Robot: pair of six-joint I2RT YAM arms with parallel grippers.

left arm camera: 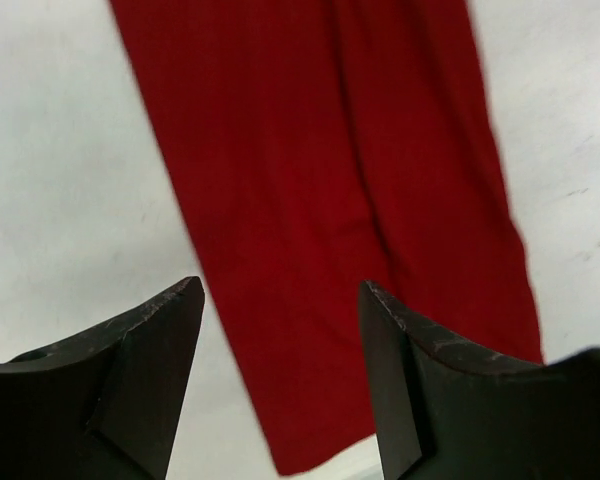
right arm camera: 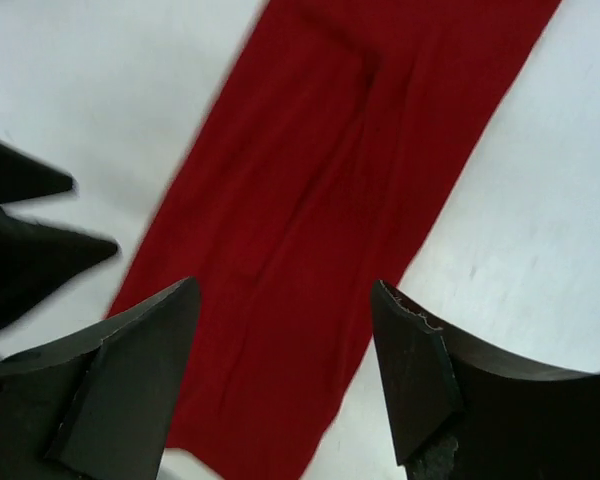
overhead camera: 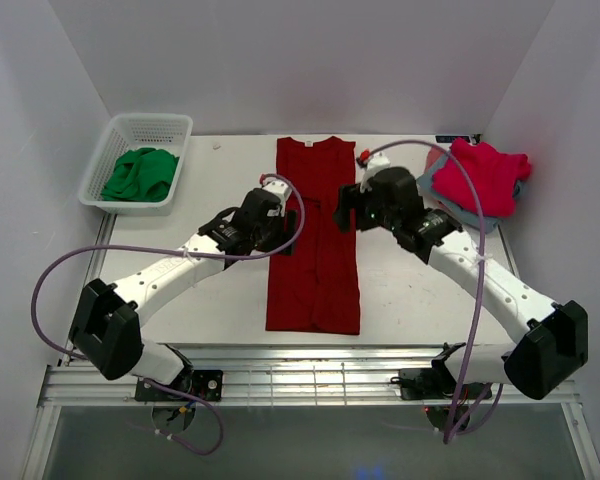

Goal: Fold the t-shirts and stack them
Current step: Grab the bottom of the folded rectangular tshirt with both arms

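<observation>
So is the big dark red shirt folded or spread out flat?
Partly folded. The dark red shirt lies as a long narrow strip, sleeves tucked in, not yet folded short.

**Shirt**: one, dark red. It lies on the table as a long band, running from the top edge down to a narrow end near the bottom and slanting slightly rightward. One lengthwise crease runs right of its middle.

**Table**: white, showing on both sides of the shirt, with faint scuffs on the right.

**My pincer**: black. My two fingers rise from the bottom edge with scuffed tips, spread wide with nothing between them. The shirt shows through the gap. I cannot tell whether my tips touch the cloth.
</observation>
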